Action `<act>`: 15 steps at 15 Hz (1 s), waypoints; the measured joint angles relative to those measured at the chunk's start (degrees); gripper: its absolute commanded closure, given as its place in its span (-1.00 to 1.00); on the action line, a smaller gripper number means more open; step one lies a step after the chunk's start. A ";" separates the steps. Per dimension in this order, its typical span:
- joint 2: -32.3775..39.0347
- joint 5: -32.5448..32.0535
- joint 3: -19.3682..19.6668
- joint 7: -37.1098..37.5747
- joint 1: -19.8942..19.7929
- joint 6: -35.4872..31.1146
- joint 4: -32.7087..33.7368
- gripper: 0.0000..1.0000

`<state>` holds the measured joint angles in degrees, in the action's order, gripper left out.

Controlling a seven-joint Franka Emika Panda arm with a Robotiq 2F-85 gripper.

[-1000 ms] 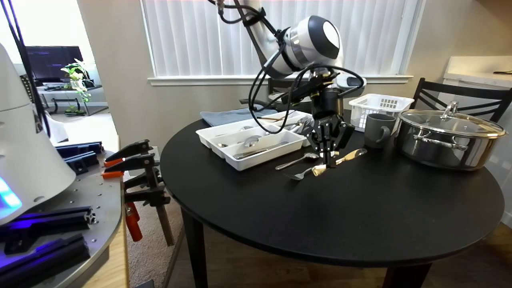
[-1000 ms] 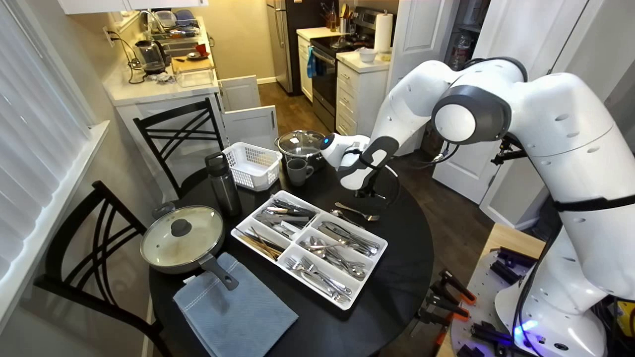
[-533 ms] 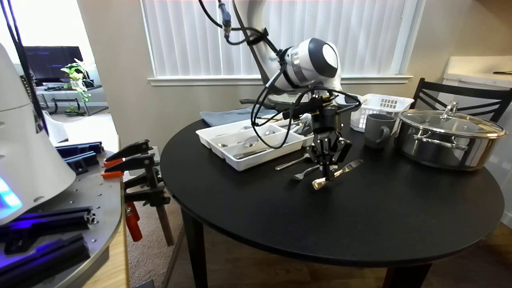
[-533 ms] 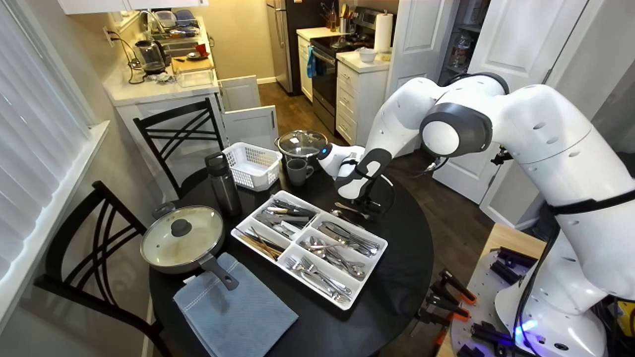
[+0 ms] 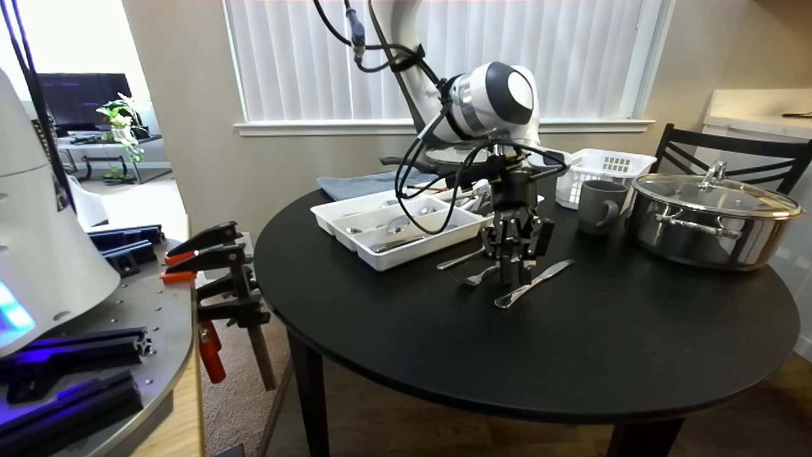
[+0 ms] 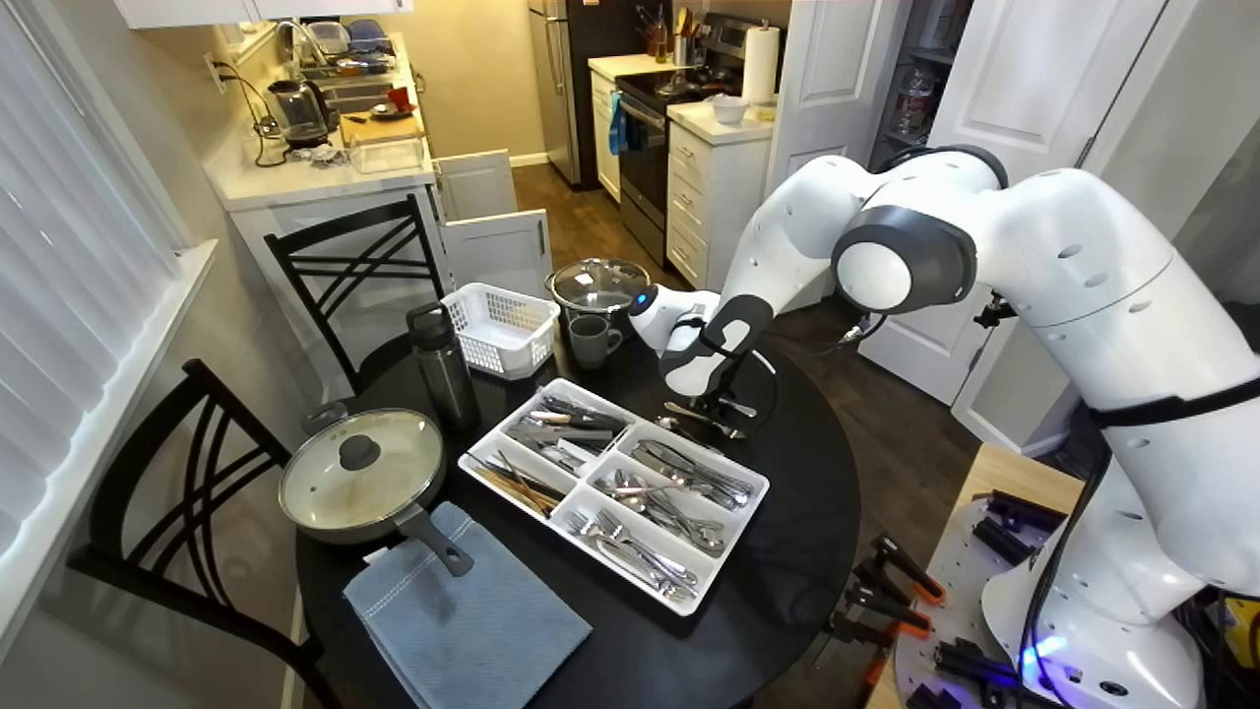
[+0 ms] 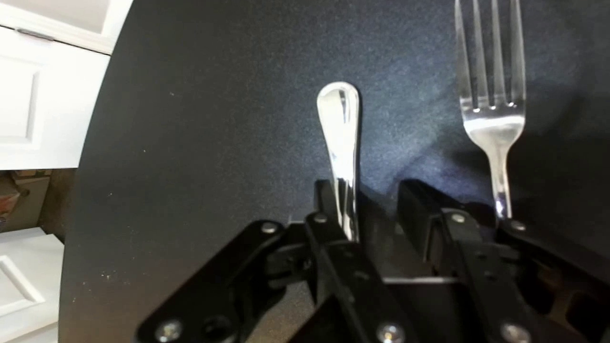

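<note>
The gripper (image 7: 368, 196) stood low with its fingers spread, pinching nothing; the handle of the knife (image 7: 344, 155) lay between them, close beside one fingertip and apart from the other. The knife rested flat on the black table (image 5: 634, 343), next to the fork (image 7: 495, 126) and near the white tray (image 5: 431, 246). Apparently all metal, it looked stiff, fairly light and hard to break, though slippery along its polished handle; a square grip across the handle's edges, nearer the middle than the rounded end, seemed surest
</note>
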<state>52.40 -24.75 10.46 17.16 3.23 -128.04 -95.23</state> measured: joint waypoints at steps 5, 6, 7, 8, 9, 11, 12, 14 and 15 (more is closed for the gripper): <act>-1.81 2.29 -0.68 0.44 1.74 -1.17 -1.70 -0.98; -2.80 2.48 -0.85 1.22 2.56 -2.13 -2.96 -1.00; -4.07 2.49 -0.86 2.47 3.59 -3.29 -4.54 -1.00; -5.63 2.48 -0.68 4.26 4.91 -4.25 -6.34 -1.00; -7.50 2.08 -0.12 6.72 6.69 -4.94 -8.27 -1.00; -11.69 0.40 1.76 12.44 11.08 -4.94 -11.89 -1.00; -13.77 -0.86 2.70 15.32 13.28 -4.67 -13.49 -1.00; -17.45 -3.28 3.71 20.48 16.75 -3.37 -16.05 -1.00; -18.89 -3.89 3.63 22.27 17.79 -2.22 -16.89 -1.00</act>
<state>33.51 -28.64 14.09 39.43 21.02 -130.26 -112.12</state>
